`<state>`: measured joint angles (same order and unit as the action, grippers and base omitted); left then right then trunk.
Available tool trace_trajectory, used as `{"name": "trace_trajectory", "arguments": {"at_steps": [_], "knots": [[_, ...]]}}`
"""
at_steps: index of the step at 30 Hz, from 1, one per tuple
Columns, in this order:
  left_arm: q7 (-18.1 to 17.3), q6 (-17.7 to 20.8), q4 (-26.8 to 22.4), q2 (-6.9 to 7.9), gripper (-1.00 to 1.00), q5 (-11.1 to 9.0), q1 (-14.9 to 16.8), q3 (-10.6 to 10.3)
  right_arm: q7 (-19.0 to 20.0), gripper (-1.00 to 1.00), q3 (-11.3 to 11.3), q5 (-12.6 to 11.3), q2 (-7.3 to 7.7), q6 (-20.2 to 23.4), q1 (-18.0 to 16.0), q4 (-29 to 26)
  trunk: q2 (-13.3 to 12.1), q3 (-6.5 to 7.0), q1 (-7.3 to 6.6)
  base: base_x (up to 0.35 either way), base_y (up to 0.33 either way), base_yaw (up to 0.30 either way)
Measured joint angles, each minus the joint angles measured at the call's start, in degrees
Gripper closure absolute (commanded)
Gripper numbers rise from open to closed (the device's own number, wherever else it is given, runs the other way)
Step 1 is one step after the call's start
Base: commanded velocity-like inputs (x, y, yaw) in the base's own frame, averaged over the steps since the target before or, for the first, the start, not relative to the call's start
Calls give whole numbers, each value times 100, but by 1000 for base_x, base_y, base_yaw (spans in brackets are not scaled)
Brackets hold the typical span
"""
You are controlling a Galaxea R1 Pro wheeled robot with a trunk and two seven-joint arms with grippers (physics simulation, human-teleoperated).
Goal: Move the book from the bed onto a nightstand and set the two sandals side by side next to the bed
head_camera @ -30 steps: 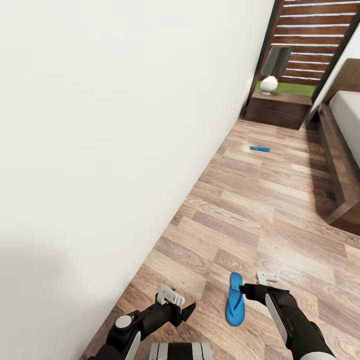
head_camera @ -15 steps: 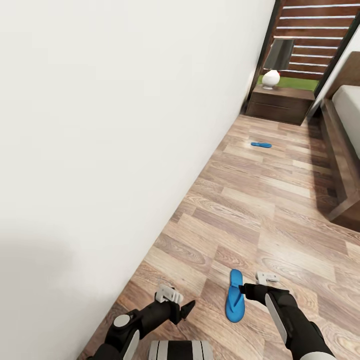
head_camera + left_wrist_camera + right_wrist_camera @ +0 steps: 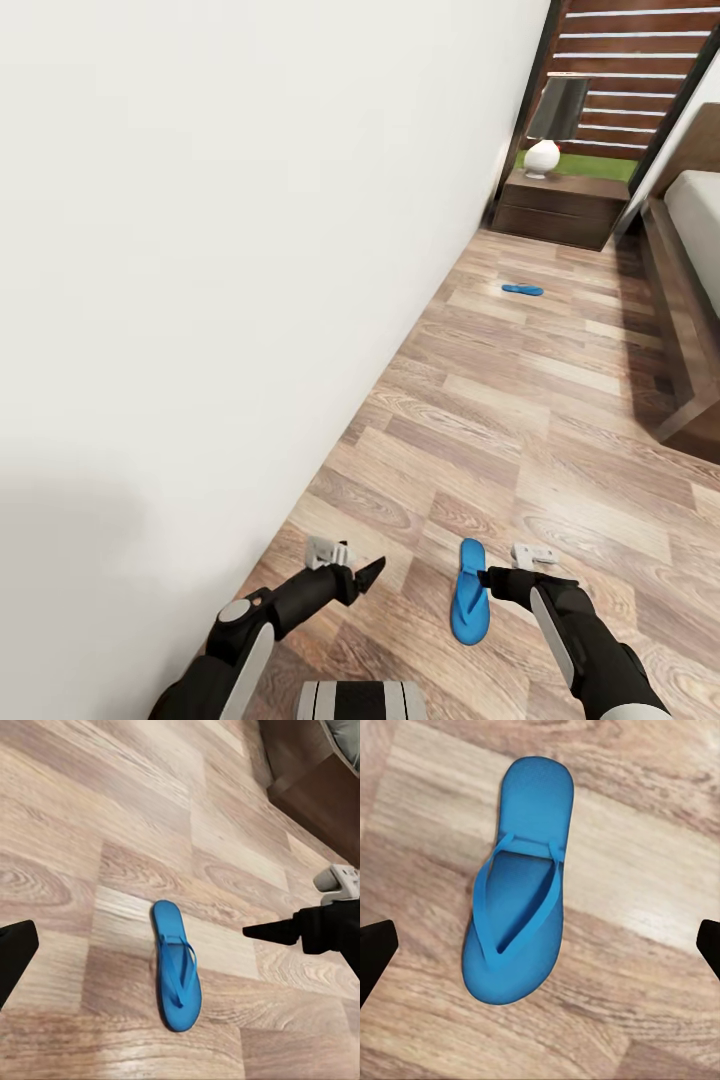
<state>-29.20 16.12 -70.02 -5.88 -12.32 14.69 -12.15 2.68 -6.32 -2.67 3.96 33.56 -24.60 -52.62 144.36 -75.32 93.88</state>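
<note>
Left gripper (image 3: pixel 345 565) had moved farther forward and nearer the white wall (image 3: pixel 200 300) than half a second before, jaws spread apart and empty. Right gripper (image 3: pixel 505 565) held its place, open, poised just right of the near sandal (image 3: pixel 469 592). Lay flat, sole down, bright blue with thin toe straps. Far sandal (image 3: pixel 522 290) rested well apart on the plank floor (image 3: pixel 520 420), short of the nightstand (image 3: pixel 558 208), left of the bed (image 3: pixel 690 290).
</note>
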Motion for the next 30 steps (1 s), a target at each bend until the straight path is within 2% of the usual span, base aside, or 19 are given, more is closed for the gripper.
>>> {"name": "trace_trajectory", "arguments": {"at_steps": [7,30], "knots": [[46,-21,-89,8,-100,-9,14,30,-2,-100,0,17,0,0,0,2,0,0,0,0,0,0],[71,-33,-96,0,-100,1,15,43,-10,-100,9,34,-35,-17,0,5,31,-509,60,0,0,0]]}}
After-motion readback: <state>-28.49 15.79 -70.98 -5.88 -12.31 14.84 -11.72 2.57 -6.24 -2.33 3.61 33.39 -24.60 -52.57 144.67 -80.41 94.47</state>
